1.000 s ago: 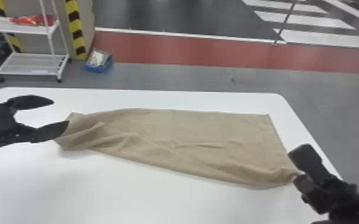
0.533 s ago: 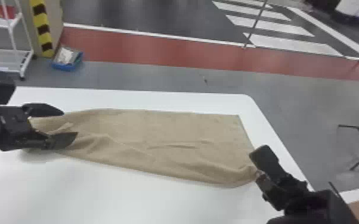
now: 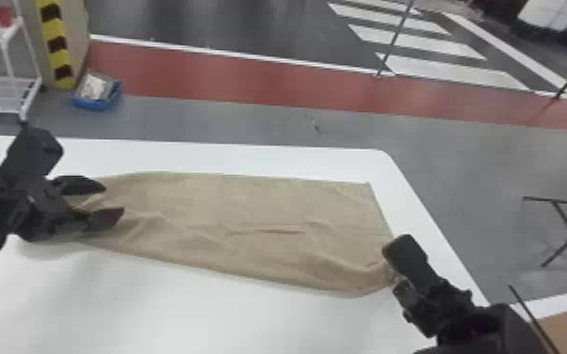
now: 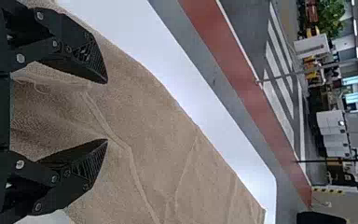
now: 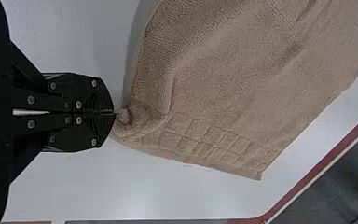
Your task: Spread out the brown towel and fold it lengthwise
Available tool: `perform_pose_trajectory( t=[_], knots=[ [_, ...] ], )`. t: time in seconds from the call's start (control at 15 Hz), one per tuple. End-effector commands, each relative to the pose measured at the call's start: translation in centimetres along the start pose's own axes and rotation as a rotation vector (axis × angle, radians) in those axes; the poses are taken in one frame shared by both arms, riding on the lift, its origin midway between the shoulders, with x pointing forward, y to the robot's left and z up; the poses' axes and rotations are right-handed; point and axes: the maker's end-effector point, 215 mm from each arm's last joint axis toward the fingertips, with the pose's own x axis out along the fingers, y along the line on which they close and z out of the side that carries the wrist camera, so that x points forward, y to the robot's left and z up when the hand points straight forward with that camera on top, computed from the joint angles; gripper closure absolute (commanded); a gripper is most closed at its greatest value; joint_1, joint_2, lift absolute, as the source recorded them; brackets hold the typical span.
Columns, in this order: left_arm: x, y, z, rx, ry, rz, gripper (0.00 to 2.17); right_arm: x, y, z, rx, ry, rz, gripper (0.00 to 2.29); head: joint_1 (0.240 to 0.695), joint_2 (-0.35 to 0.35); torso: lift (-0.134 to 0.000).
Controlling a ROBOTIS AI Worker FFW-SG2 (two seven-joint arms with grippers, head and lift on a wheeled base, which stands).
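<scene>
Lying on the white table [image 3: 212, 320], the brown towel [image 3: 249, 207] is long and wrinkly, one corner pinched by the right gripper [image 5: 113, 112]. The left gripper [image 4: 106, 111] has moved over the other end, fingers spread, so it may grab next. Bumpy cloth there could get in the way. A blue tray [image 3: 88, 103] sits beyond.

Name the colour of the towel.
The towel is plain brown, seen best in the right wrist view.
</scene>
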Motion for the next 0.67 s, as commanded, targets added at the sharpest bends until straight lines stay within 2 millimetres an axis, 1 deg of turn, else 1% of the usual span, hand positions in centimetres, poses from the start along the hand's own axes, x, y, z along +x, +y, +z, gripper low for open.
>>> perform_pose_trajectory(
  t=[0.0,0.07,0.2,0.33,0.4,0.47,0.53,0.6],
  knots=[
    [0.1,0.8,-1.0,0.01,0.022,0.029,0.54,-0.1,0.0,-0.5,0.0,0.006,0.001,1.35,0.695,-0.313,-0.124],
    [0.0,1.1,-1.3,0.018,0.029,0.036,0.64,0.0,0.0,-0.5,0.0,0.005,0.002,1.35,0.695,-0.309,-0.124],
    [-0.4,1.9,-1.5,0.017,0.032,0.059,1.21,0.0,0.0,-0.6,0.0,0.006,0.003,1.35,0.695,-0.301,-0.124],
    [-0.5,2.2,-2.0,0.011,0.039,0.075,1.67,0.1,0.2,-0.5,-0.003,0.003,0.007,1.35,0.695,-0.293,-0.124],
    [-0.6,2.2,-2.1,0.008,0.039,0.074,1.73,0.1,0.2,-0.5,-0.002,0.001,0.006,1.35,0.695,-0.29,-0.124],
    [-1.1,2.4,-2.0,0.002,0.029,0.075,1.73,0.1,0.1,-0.5,-0.001,0.0,0.005,1.35,0.695,-0.286,-0.124],
    [-2.5,3.0,-1.5,-0.019,-0.003,0.074,1.73,0.1,-0.1,-0.5,0.003,0.001,0.001,1.35,0.695,-0.283,-0.124],
    [-4.7,3.7,-1.2,-0.055,-0.046,0.061,1.73,0.2,-0.4,-0.4,0.008,-0.002,-0.002,1.35,0.695,-0.282,-0.124]
  ],
)
